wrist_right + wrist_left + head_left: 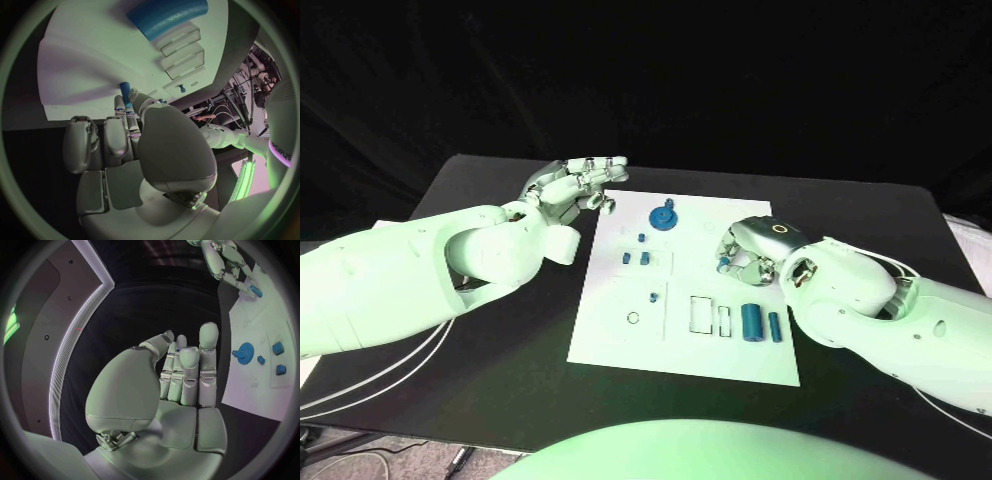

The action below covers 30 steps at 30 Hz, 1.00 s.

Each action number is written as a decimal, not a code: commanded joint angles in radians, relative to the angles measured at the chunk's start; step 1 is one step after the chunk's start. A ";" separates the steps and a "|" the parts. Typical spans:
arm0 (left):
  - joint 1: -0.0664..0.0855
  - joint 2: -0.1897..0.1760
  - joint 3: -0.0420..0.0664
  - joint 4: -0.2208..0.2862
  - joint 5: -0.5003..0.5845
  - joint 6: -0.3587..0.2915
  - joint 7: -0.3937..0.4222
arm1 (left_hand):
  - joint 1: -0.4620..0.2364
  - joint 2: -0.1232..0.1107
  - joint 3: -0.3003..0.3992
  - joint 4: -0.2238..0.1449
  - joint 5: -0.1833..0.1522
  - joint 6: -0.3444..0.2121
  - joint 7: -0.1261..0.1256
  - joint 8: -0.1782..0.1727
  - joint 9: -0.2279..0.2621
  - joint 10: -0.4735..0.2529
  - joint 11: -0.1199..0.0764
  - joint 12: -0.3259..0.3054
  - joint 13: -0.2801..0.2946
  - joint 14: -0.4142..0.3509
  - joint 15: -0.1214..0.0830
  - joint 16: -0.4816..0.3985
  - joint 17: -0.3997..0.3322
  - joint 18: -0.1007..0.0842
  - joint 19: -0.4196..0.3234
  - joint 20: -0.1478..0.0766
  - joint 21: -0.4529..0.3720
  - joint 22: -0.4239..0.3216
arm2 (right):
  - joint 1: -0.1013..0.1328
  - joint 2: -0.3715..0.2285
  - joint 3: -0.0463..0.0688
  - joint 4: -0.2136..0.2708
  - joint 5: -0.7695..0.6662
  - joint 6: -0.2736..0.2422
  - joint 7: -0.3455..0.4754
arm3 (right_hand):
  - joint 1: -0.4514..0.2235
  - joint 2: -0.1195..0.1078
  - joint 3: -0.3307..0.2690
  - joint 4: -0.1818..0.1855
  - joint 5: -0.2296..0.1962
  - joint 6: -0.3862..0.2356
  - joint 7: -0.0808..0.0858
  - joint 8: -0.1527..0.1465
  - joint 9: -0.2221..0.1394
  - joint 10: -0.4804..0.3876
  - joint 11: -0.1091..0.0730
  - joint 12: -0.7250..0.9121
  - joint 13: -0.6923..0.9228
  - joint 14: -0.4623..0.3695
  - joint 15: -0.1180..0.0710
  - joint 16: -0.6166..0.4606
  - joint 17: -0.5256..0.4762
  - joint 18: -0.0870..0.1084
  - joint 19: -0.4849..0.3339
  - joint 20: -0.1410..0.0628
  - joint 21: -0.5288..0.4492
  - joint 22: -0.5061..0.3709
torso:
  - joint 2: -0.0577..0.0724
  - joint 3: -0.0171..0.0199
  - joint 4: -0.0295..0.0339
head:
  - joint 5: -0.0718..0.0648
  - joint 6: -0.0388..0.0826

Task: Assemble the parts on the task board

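Observation:
The white task board (625, 335) lies in the middle of the black table. On it are a blue gear (665, 216), small blue blocks (635, 257), a small peg (653, 296) and two blue cylinders (762, 323) beside rectangular recesses (701, 313). My right hand (754, 250) is curled over the board's right side and pinches a small blue part (721, 262) at its fingertips; the part (125, 91) shows past the fingers in the right wrist view. My left hand (574, 185) hovers by the board's far left corner, fingers partly curled, holding nothing. The left wrist view shows its bare palm (181, 380) and the gear (245, 351).
Black table (488, 370) runs round the board on all sides. A small ring mark (633, 318) sits on the board's near left area. White cables (372, 375) trail off the table's left edge.

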 commanded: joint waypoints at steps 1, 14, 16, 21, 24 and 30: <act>-0.001 0.001 0.001 0.000 -0.007 0.020 0.002 | 0.006 0.007 0.000 -0.005 0.006 -0.003 0.006 0.005 -0.001 -0.006 0.001 0.003 0.001 -0.006 -0.001 -0.002 -0.001 0.011 -0.002 0.002 -0.005 -0.001 | -0.002 -0.008 0.000 0.017 0.002 -0.104 0.019 | 0.015 0.012 0.010 -0.005 0.007 0.011 0.000 0.003 0.004 0.012 -0.001 -0.004 0.002 0.034 0.009 0.005 0.003 0.011 0.006 0.004 0.005 0.003 | -0.001 0.0005 0.0000 | 0.000 0.002; -0.004 0.002 0.000 -0.003 -0.007 0.024 -0.002 | 0.007 0.008 0.000 -0.005 0.006 -0.003 0.006 0.005 -0.001 -0.006 0.001 0.003 0.001 -0.006 -0.001 -0.001 0.000 0.011 -0.002 0.002 -0.005 -0.001 | 0.007 -0.038 0.017 0.116 0.077 -0.186 0.031 | 0.021 0.010 0.025 -0.017 0.012 0.018 0.004 0.002 0.006 0.021 -0.001 -0.013 0.002 0.034 0.008 0.010 0.008 0.010 0.008 0.003 0.009 0.009 | -0.002 -0.0007 -0.0005 | -0.008 0.011; -0.005 0.003 0.000 -0.003 -0.007 0.026 -0.002 | 0.007 0.008 0.000 -0.005 0.006 -0.003 0.006 0.005 -0.001 -0.006 0.001 0.003 0.001 -0.006 -0.001 -0.001 0.000 0.011 -0.002 0.002 -0.005 -0.001 | 0.004 -0.027 0.018 0.125 0.091 -0.176 0.035 | 0.021 0.010 0.027 -0.017 0.013 0.017 0.005 0.002 0.006 0.021 0.000 -0.015 0.002 0.034 0.008 0.011 0.008 0.010 0.007 0.003 0.009 0.009 | -0.001 -0.0026 0.0009 | -0.005 0.012; -0.005 0.011 0.000 -0.007 -0.008 0.028 -0.003 | 0.007 0.008 0.000 -0.005 0.006 -0.003 0.006 0.005 -0.001 -0.006 0.001 0.003 0.001 -0.006 -0.001 -0.001 0.000 0.011 -0.002 0.002 -0.005 -0.001 | -0.020 0.027 0.018 0.133 0.125 -0.165 0.058 | 0.020 0.007 0.032 -0.021 0.014 0.014 0.008 -0.002 0.006 0.020 0.002 -0.022 0.001 0.033 0.009 0.011 0.007 0.010 0.007 0.003 0.008 0.008 | -0.001 -0.0025 0.0022 | 0.003 0.013; -0.005 0.014 0.000 -0.008 -0.008 0.028 -0.003 | 0.007 0.008 0.000 -0.005 0.006 -0.003 0.006 0.005 -0.001 -0.006 0.001 0.003 0.001 -0.006 -0.001 -0.001 0.000 0.011 -0.002 0.002 -0.005 -0.001 | -0.035 0.055 0.017 0.135 0.133 -0.161 0.071 | 0.021 0.007 0.035 -0.023 0.015 0.013 0.009 -0.003 0.006 0.020 0.003 -0.024 0.001 0.033 0.010 0.011 0.007 0.010 0.006 0.004 0.008 0.007 | 0.000 -0.0012 0.0005 | 0.010 0.011; -0.006 0.023 0.000 -0.014 -0.008 0.030 -0.003 | 0.008 0.009 0.000 -0.006 0.006 -0.003 0.006 0.005 -0.002 -0.008 0.001 0.005 0.001 -0.006 -0.001 -0.001 -0.001 0.011 -0.002 0.002 -0.006 -0.001 | -0.054 0.114 0.004 0.130 0.142 -0.135 0.098 | 0.021 0.008 0.039 -0.027 0.017 0.012 0.011 -0.005 0.006 0.020 0.004 -0.028 0.001 0.033 0.011 0.011 0.007 0.011 0.005 0.004 0.007 0.006 | 0.000 -0.0027 0.0018 | 0.021 0.005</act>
